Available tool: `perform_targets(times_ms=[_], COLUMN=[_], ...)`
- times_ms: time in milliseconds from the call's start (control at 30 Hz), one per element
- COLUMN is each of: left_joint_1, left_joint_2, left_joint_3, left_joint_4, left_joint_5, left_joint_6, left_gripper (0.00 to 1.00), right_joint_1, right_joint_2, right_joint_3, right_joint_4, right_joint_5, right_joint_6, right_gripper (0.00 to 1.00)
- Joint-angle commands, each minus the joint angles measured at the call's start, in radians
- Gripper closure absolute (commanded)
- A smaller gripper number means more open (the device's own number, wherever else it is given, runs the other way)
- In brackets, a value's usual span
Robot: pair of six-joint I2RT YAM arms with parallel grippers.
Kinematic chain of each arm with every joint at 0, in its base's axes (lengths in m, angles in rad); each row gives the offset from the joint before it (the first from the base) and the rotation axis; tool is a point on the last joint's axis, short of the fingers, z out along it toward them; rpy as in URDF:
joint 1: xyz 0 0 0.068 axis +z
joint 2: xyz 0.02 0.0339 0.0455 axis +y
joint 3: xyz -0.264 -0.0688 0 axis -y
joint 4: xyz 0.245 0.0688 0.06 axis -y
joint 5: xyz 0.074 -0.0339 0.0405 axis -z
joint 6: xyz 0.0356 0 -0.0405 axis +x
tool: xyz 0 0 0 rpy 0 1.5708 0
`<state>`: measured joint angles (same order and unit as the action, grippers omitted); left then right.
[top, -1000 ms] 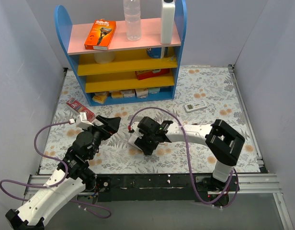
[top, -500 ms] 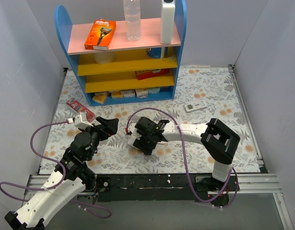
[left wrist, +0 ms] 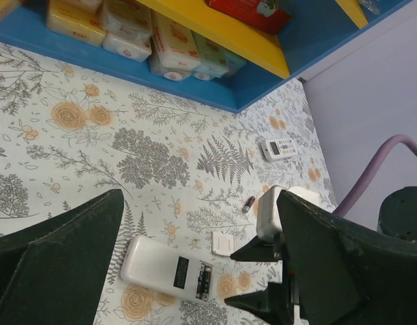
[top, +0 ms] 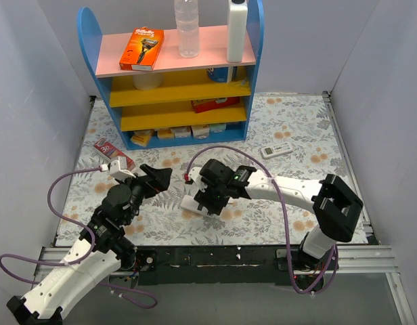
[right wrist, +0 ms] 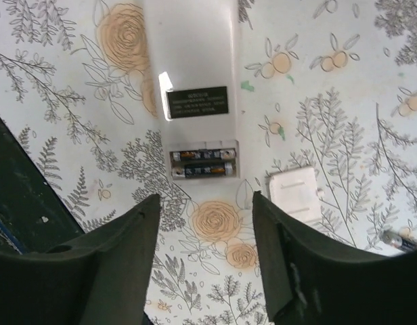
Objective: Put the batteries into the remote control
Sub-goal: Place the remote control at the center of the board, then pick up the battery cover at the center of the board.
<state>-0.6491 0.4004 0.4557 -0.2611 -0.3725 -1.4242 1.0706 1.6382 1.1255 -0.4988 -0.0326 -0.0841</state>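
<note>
The remote control (right wrist: 195, 81) lies back up on the flowered cloth, its white back showing a black label. Two batteries (right wrist: 203, 163) sit in its open compartment, also visible in the left wrist view (left wrist: 204, 277). Its white cover (right wrist: 296, 194) lies loose beside it. Another battery (right wrist: 405, 240) lies on the cloth past the cover (left wrist: 248, 204). My right gripper (right wrist: 205, 196) hovers open and empty just off the remote's compartment end (top: 212, 200). To the left of the remote (top: 193, 203), my left gripper (top: 158, 176) hangs wide open with nothing in it (left wrist: 200, 196).
A blue shelf unit (top: 174, 74) with pink and yellow boards stands at the back, holding boxes and bottles. A small white remote with a screen (top: 276, 150) lies to the right of it. A flat red item (top: 112, 154) lies at the left. Purple cables trail from both wrists.
The right arm has swung to the right and its gripper has drawn a little off the remote, jaws just as wide as before. The left gripper has barely shifted.
</note>
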Motion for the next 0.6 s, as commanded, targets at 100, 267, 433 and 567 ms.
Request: perform_targets(times_ms=[100, 267, 433, 567], left_joint_1=[0.002, 0.002, 0.002, 0.002], left_joint_2=[0.051, 0.075, 0.098, 0.110], left_joint_3=[0.006, 0.000, 0.000, -0.005], left_joint_4=[0.085, 0.129, 0.148, 0.163], left_joint_5=[0.133, 0.204, 0.234, 0.251], left_joint_6=[0.051, 0.064, 0.067, 0.061], left_gripper=[0.02, 0.02, 0.02, 0.02], right_joint_1=[-0.075, -0.089, -0.097, -0.098], right_joint_2=[-0.071, -0.035, -0.005, 0.018], right_joint_3=[-0.111, -0.118, -0.113, -0.095], right_joint_4=[0.008, 0.012, 0.022, 0.019], right_joint_5=[0.014, 0.023, 0.066, 0.082], right_joint_6=[0.003, -0.009, -0.019, -0.036], right_gripper=[0.55, 0.60, 0.61, 0.61])
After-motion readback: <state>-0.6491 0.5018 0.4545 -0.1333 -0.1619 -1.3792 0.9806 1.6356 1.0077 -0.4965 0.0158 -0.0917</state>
